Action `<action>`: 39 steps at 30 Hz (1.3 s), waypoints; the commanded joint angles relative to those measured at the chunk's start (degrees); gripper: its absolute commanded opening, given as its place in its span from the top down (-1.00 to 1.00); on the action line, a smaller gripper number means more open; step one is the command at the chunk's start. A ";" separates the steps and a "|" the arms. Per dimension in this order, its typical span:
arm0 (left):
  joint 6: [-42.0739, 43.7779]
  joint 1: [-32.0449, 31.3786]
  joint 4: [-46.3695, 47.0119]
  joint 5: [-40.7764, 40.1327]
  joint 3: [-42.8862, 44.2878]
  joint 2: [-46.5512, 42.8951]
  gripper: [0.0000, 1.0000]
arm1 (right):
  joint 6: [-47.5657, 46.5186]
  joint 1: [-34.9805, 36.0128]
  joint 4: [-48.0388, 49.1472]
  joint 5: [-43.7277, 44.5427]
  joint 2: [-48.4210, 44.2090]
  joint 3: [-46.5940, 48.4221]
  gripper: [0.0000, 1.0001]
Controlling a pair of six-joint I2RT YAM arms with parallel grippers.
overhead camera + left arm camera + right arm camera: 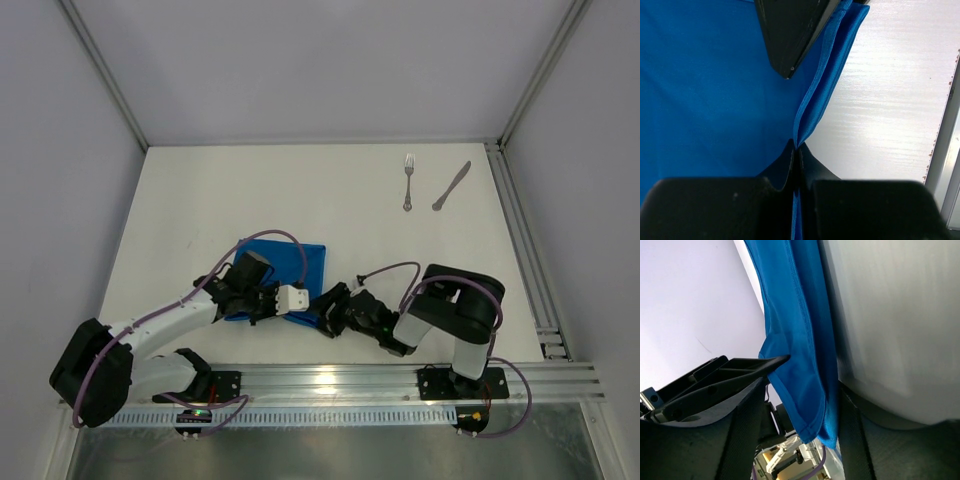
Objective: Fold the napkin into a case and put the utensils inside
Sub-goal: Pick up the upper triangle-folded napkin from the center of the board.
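Observation:
The bright blue napkin lies partly doubled over near the front of the table, not in a narrow strip. My left gripper is shut on its near right edge; the left wrist view shows the hem pinched between the jaws. My right gripper is just beside it, open, with the napkin's corner hanging between its fingers. The fork and the knife lie side by side at the far right, well away from both grippers.
A metal rail runs along the table's near edge, close behind both grippers. Another rail lines the right side. The right gripper's finger fills the top of the left wrist view.

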 commanded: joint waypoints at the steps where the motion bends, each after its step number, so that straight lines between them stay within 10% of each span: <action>1: -0.58 -0.12 -1.05 0.70 2.02 -0.82 1.00 | 2.26 0.35 -5.88 0.75 4.62 -0.29 -0.16; 12: -0.49 -0.04 -1.49 0.26 1.85 -0.56 0.99 | 0.86 0.35 -3.06 1.10 6.48 1.11 0.63; 16: -0.58 -0.04 -2.62 0.35 2.11 -0.91 0.34 | 0.94 0.35 -4.03 0.49 5.42 2.70 0.92; 26: -2.69 -0.12 -13.27 5.27 7.65 -4.60 -0.95 | 4.02 0.35 -5.42 0.13 2.80 7.35 0.93; 39: -5.50 -4.07 4.13 -5.61 0.36 -5.57 -0.98 | 6.04 0.44 -20.82 4.18 -5.39 11.84 0.93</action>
